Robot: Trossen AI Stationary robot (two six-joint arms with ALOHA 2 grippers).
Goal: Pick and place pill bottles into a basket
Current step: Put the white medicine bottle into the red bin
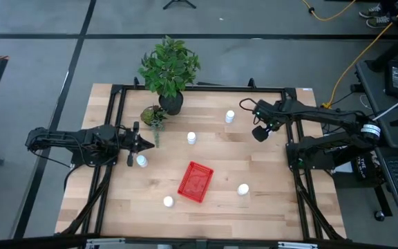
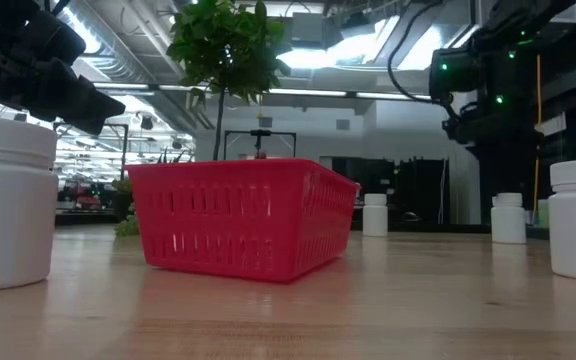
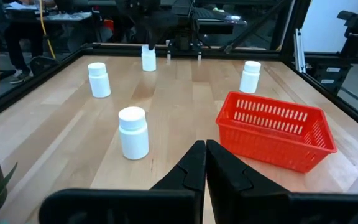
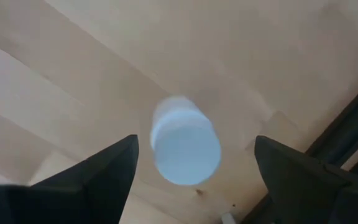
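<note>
The red basket [image 1: 195, 182] stands near the middle of the table, with nothing visible inside it. White pill bottles stand upright around it: [image 1: 230, 116], [image 1: 191, 138], [image 1: 141, 160]; others stand toward the near edge. My right gripper [image 1: 260, 131] hangs open at the far right and points down. Below it stands one more bottle [image 4: 185, 149], between its spread fingers and apart from both. My left gripper [image 3: 205, 168] is shut and holds nothing. It sits at the table's left, just beyond a bottle [image 3: 133, 132], and points toward the basket [image 3: 272, 127].
A tall potted plant [image 1: 169, 69] and a small plant [image 1: 154, 116] stand at the far left of the table. A black frame rail [image 1: 290, 138] runs along the table's sides. The bare wood between the bottles and the basket is free.
</note>
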